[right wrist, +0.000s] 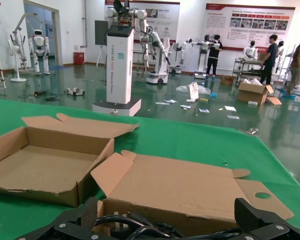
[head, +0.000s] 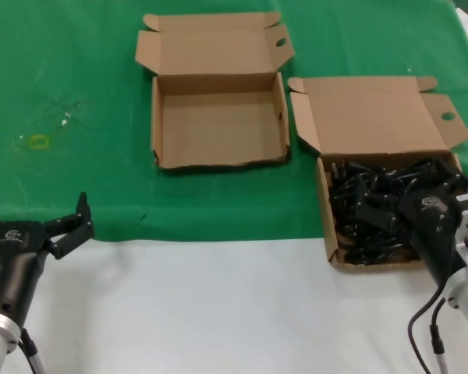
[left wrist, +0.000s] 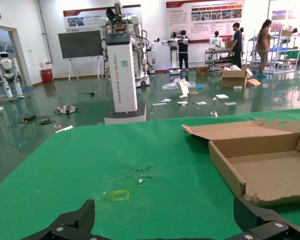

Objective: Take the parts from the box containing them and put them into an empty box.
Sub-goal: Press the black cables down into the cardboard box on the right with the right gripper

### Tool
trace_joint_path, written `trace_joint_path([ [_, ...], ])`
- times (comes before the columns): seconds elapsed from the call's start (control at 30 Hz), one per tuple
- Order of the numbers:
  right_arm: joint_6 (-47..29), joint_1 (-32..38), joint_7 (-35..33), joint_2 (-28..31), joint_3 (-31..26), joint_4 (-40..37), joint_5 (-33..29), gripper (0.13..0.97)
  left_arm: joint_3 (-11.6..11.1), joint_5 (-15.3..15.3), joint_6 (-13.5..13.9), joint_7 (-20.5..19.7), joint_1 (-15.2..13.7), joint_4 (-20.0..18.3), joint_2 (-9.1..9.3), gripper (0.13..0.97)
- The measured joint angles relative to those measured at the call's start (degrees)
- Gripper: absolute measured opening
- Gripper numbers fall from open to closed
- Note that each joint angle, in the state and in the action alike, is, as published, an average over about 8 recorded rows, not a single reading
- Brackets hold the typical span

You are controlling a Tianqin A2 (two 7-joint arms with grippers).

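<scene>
The black power cords lie heaped in the larger cardboard box at the right, its big lid laid back. They also show in the right wrist view. My right gripper is open, low over the cords inside that box, its jaws spread wide with nothing between them. The smaller shallow box stands empty at the centre back, to the left of the full box; it also shows in both wrist views. My left gripper is open and empty at the near left.
A green cloth covers the back of the table; the front strip is white. A small yellow mark is on the cloth at the left. The two boxes stand close together.
</scene>
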Motion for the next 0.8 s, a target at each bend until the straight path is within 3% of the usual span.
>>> trace_joint_path([
  [0.8, 0.0, 0.0, 0.0, 0.0, 0.0, 0.0, 0.0, 0.966, 0.0, 0.0, 0.0, 0.0, 0.0, 0.0, 0.00, 0.959],
])
